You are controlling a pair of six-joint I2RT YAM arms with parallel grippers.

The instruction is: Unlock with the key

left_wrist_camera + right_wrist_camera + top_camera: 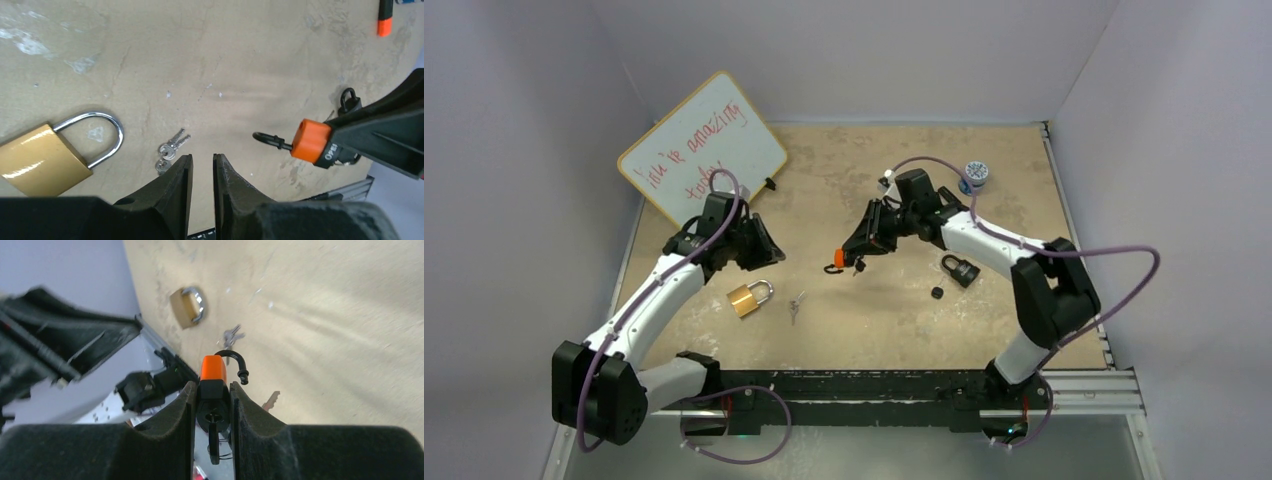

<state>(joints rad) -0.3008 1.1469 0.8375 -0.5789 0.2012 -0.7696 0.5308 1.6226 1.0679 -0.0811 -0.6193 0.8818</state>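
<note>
Orange padlock (213,371) is pinched in right claw (212,405), shackle (235,360) swung out ahead, key (270,399) dangled beneath; left claw (202,170) is barely parted, empty, spare keys (170,150) just ahead; lock could be twisted from pinch by off-axis key tug.

top view: even, diffuse light from above, with soft short shadows on the mottled tan tabletop (874,335). no hard glare. the pale grey-white enclosure walls (514,120) read slightly dim.

left wrist view: mostly crisp. a bright streak of reflection runs along the brass-bodied padlock with steel shackle (40,167), and there is a faint smear on the surface at mid-frame.

right wrist view: the tabletop is streaked with motion blur (worst toward the right edge). the brass-bodied padlock is soft. the orange-capped black padlock (213,372) is fairly sharp.
</note>
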